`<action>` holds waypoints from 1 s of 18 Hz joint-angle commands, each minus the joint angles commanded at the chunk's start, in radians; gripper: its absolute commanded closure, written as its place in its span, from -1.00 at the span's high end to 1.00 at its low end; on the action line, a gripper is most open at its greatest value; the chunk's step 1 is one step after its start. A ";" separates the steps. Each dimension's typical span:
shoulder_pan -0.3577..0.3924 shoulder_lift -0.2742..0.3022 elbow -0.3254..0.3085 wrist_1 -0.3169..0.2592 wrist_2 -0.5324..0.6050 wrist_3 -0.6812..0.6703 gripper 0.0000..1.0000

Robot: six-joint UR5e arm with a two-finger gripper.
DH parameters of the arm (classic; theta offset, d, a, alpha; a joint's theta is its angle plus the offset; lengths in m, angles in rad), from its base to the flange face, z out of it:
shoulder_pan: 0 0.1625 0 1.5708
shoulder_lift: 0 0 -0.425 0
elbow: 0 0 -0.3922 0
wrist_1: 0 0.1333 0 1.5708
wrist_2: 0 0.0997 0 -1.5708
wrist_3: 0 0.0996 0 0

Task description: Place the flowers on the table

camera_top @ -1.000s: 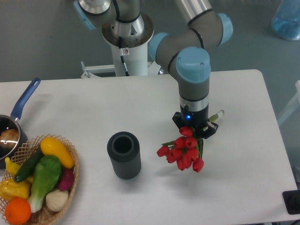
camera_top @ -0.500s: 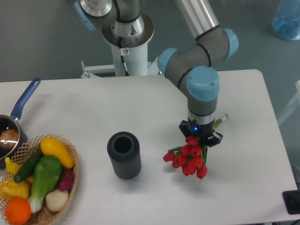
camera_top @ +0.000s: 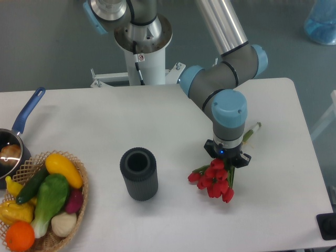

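Observation:
The flowers point(camera_top: 214, 179) are a bunch of red tulips with green leaves, to the right of the middle of the white table point(camera_top: 273, 199). Their stem end point(camera_top: 252, 131) sticks out behind the wrist, up and to the right. My gripper point(camera_top: 227, 159) points straight down over the bunch and is shut on its stems just above the blooms. The blooms hang low, at or just above the tabletop; I cannot tell whether they touch it. The fingers are mostly hidden by the wrist and the blooms.
A dark ribbed cylindrical vase point(camera_top: 139, 173) stands upright left of the flowers. A wicker basket point(camera_top: 79, 202) of colourful vegetables sits at the front left. A blue-handled pot point(camera_top: 11, 142) is at the left edge. The arm's base point(camera_top: 142, 47) is at the back.
The gripper has moved right and towards the front edge and gone lower, carrying the flowers with it. The blooms are now closer to the tabletop.

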 joint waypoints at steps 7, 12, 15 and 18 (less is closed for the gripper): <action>0.006 0.001 0.011 0.005 -0.035 -0.002 0.61; 0.021 0.020 0.014 0.003 -0.080 -0.031 1.00; 0.028 0.046 0.002 0.003 -0.084 -0.073 1.00; 0.063 0.087 0.002 0.003 -0.103 -0.121 1.00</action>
